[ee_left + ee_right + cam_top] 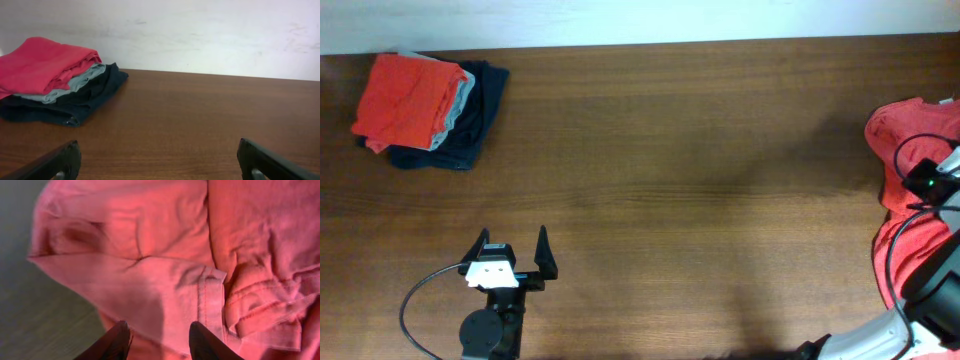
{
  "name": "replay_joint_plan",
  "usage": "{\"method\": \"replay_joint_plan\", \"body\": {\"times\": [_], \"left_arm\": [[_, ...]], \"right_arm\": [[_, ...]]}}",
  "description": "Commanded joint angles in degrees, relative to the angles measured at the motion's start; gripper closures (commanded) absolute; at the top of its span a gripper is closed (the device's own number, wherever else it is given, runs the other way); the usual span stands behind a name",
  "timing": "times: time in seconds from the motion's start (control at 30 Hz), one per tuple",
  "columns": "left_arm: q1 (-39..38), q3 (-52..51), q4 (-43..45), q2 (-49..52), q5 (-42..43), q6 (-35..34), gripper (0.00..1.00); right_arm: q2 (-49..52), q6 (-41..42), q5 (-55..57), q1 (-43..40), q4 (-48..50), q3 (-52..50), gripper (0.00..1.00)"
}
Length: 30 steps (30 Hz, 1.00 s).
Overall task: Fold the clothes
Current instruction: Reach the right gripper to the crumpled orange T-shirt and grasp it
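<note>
The left hand (511, 240) gapes wide over the bench (700, 150), holding nothing. The right hand (159, 335), half spread, meets the orange-red T-shirt (150, 255); I cannot tell whether it grips.

dark wood table (670, 150), scuffed white wall (200, 35)

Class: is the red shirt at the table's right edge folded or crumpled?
Crumpled. The red shirt lies bunched in uneven heaps; the right wrist view shows twisted seams.
</note>
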Motion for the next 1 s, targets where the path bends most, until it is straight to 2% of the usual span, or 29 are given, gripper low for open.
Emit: {"method": "replay_joint_plan", "body": {"times": [0.0,0.17,0.6,0.8,0.83,0.9,0.97], "left_arm": [[-0.22,-0.15,-0.22,-0.55,0.59,0.92,0.01],[-0.22,-0.15,-0.24,-0.55,0.59,0.92,0.01],[-0.22,-0.15,-0.24,-0.55,0.59,0.92,0.0],[-0.22,-0.15,-0.22,-0.55,0.59,0.92,0.01],[-0.22,-0.15,-0.22,-0.55,0.59,0.92,0.01],[-0.22,-0.15,-0.24,-0.55,0.57,0.92,0.01],[-0.22,-0.15,-0.22,-0.55,0.59,0.92,0.01]], "right_arm": [[1.6,-1.03,-1.01,-1.7,3.04,1.18,0.55],[1.95,-1.05,-1.79,-2.49,8.09,1.18,0.5],[10.1,-2.34,-2.38,-4.22,16.76,1.2,0.49],[11.5,-2.32,-3.52,-4.31,17.77,1.18,0.5],[11.91,-2.34,-3.5,-4.37,17.79,1.18,0.51],[12.52,-2.29,-3.61,-4.48,17.68,1.18,0.63],[12.5,-2.32,-4.44,-4.48,17.55,1.2,0.69]]}}
